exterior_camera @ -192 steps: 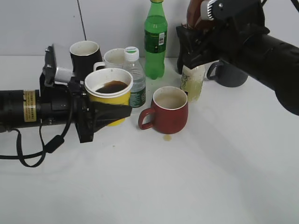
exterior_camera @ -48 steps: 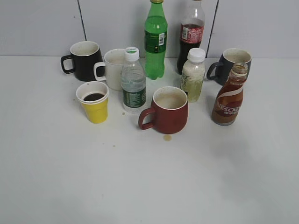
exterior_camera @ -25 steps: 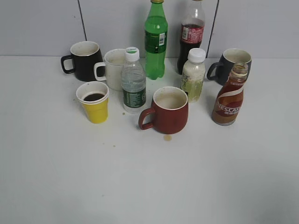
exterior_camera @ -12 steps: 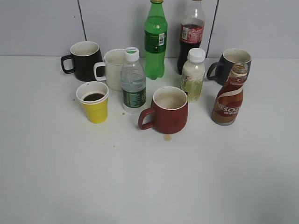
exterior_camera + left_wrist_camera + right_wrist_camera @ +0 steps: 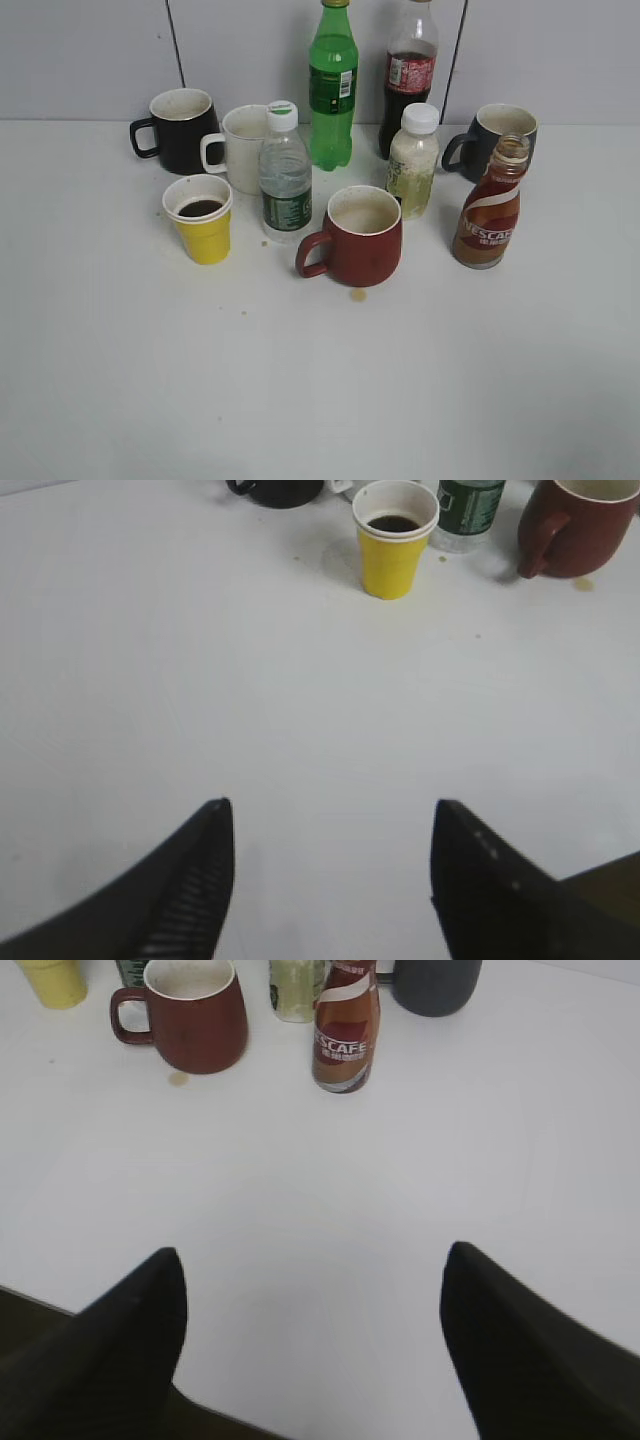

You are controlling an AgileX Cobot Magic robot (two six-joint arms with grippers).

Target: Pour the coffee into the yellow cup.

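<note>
left hand [image 5: 330,880] and right hand [image 5: 312,1345] spread wide, empty.

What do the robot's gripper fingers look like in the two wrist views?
Only the fingers show. The left gripper has two black, wedge-shaped fingers with fine ribbing on the inner face. The right gripper has two black, rounded fingers. No cables or markings are visible.

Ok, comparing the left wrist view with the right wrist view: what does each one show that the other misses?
Left wrist only: the open left tool, dark coffee inside the yellow cup, the black mug's base.

Right wrist only: the open right tool, the uncapped Nescafe bottle upright, the dark grey mug, the pale drink bottle.

Both: the red mug, the brown spot beside it, the white table.
</note>
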